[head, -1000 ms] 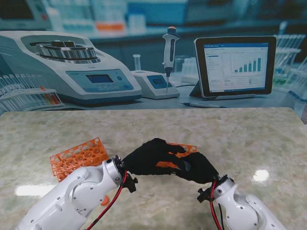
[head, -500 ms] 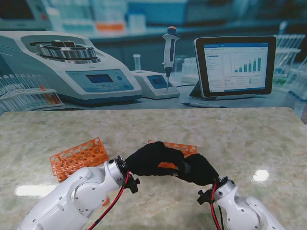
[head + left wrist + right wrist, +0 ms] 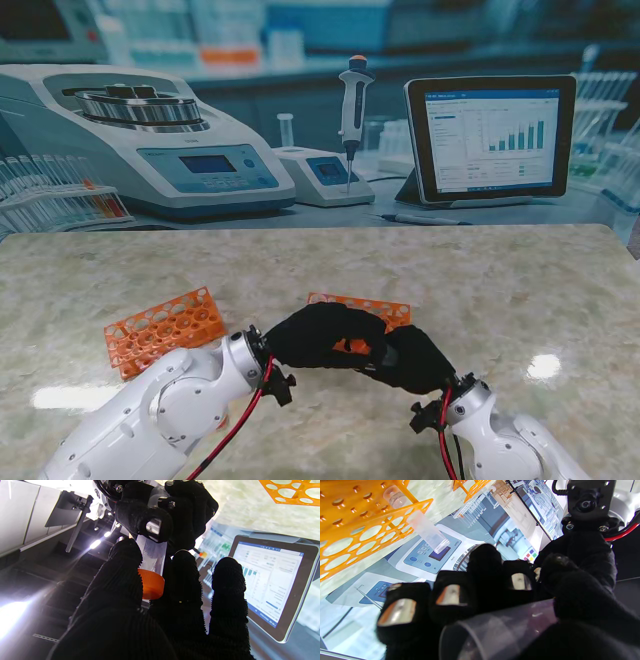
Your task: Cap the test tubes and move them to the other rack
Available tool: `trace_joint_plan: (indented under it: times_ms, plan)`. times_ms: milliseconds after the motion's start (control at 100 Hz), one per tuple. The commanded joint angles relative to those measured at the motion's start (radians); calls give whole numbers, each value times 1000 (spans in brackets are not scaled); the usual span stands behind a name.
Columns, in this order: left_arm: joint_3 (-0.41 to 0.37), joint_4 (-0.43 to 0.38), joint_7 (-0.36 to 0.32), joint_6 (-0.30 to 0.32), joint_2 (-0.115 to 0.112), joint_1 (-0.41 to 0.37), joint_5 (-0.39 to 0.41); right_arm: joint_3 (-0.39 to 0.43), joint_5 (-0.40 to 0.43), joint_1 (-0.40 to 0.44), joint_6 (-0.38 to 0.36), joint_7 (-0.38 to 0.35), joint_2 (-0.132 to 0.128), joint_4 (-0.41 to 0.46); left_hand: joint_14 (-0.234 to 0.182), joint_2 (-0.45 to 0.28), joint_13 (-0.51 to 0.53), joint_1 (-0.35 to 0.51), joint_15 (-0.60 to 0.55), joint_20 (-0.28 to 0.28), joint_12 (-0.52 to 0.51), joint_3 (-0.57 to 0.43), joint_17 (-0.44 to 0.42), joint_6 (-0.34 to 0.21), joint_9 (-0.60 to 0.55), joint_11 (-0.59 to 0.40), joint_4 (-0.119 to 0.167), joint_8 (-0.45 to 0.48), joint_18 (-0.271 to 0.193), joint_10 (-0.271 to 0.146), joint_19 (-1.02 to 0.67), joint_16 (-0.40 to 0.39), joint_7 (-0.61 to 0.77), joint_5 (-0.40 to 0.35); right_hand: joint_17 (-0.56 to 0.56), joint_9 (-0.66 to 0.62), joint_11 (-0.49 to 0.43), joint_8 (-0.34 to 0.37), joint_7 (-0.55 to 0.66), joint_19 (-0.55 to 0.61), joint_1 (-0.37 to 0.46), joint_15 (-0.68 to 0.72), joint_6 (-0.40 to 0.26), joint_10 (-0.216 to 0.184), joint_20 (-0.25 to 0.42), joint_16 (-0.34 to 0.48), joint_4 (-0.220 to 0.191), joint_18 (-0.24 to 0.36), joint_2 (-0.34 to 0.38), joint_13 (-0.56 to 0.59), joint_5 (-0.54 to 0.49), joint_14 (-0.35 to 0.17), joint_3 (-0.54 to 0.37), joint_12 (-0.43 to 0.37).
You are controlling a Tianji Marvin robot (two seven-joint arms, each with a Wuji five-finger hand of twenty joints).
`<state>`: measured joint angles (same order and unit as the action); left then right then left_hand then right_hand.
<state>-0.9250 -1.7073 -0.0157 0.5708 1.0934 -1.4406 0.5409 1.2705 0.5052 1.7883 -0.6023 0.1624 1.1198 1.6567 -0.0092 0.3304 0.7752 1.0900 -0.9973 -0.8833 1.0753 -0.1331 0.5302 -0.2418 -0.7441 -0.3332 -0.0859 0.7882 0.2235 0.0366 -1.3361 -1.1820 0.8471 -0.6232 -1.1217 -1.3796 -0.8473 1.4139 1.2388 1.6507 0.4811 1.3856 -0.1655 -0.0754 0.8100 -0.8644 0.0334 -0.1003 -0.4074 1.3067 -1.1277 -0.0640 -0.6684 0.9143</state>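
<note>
In front of the second rack, above the marble table (image 3: 520, 270), both gloved hands meet over the capping step. Right hand (image 3: 408, 357): fingers curled around a clear test tube (image 3: 500, 632), held by its barrel. Left hand (image 3: 322, 335): thumb and fingers closed on the orange cap (image 3: 150, 584), which sits at the tube's mouth (whether fully seated cannot be told). Left orange rack (image 3: 165, 328) lies nearer the robot's left; the second orange rack (image 3: 372, 308) shows just behind the hands, and the right wrist view shows one more uncapped tube (image 3: 420, 522) leaning in a rack.

Handling, as judged: the tube is light, rigid and smooth-walled, hence apt to slip or rotate in a cloth glove; thin plastic or glass, it tolerates little squeeze. Best hold is mid-barrel, leaving the mouth free. The cap is small and stiff, best gripped around its rim and pressed or turned squarely along the tube's axis.
</note>
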Motion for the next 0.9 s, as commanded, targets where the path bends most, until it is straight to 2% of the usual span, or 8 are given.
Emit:
trace_joint_plan:
  times_ms: [0,100,170,260,340,540,850,890]
  plan:
    - [-3,10,-13,-23,1,9,-1,-17,1,15,-31,-14,5,35,-53,-217,31,201,-39,-57,60,-358,25,76,-112,-213,29,118,-6,-23,-56,-25,210,-34,-7,-5,10,-2,-15,-1,-4,71,-164,15,-5,-64,20,-15,42,12,-26,-40,11,-12]
    - [-1,9,-13,-22,2,13,-5,-17,-3,14,-40,-21,4,33,-76,-221,49,201,-57,-63,54,-367,51,70,-119,-238,32,173,-4,-21,-61,-18,246,-44,7,13,53,-35,-67,-68,-6,-9,-177,21,-27,-30,22,-39,44,11,1,-4,27,-42]
    - [-3,6,-14,-20,2,13,-10,-16,-2,13,-43,-20,4,32,-92,-220,61,201,-58,-54,45,-371,74,61,-126,-252,34,212,-4,-25,-51,-1,270,-60,37,30,110,-81,-127,-134,-9,-110,-181,47,-45,10,22,-59,46,9,23,32,35,-81]
    - [-5,2,-13,-11,3,14,-19,-16,-3,13,-46,-21,4,31,-92,-213,79,201,-53,-29,25,-376,103,52,-145,-262,39,251,6,-30,-24,22,278,-112,75,41,166,-129,-187,-189,-11,-213,-177,51,-58,46,22,-74,50,7,42,58,43,-119]
    - [-5,-3,-18,-8,3,15,-30,-15,-3,12,-46,-25,3,31,-94,-211,88,201,-56,-20,19,-383,114,48,-157,-272,42,270,14,-32,-12,24,289,-139,115,56,214,-190,-235,-234,-1,-309,-175,56,-68,76,42,-86,41,5,61,75,55,-148]
    - [-8,-20,-34,-5,0,16,-47,-15,-3,9,-48,-34,1,29,-95,-210,95,201,-81,-17,-3,-402,123,49,-170,-305,49,320,30,-30,-1,20,321,-169,211,91,294,-303,-328,-315,25,-504,-177,59,-87,118,73,-98,14,-6,105,94,71,-196]
    - [-24,-53,-74,-9,-9,15,-61,-17,4,4,-28,-30,1,26,-105,-220,76,201,-148,-45,-10,-411,104,38,-162,-372,53,406,33,-32,-2,13,377,-164,318,142,367,-455,-395,-381,46,-704,-161,68,-106,115,92,-112,-14,-31,174,110,79,-245]
    - [-27,-59,-78,-8,-11,13,-60,-17,5,2,-25,-31,1,25,-105,-220,76,201,-150,-46,-9,-412,104,38,-163,-375,54,410,33,-32,-2,13,380,-166,331,148,377,-496,-394,-391,49,-728,-152,69,-111,108,92,-114,-14,-37,182,111,82,-254]
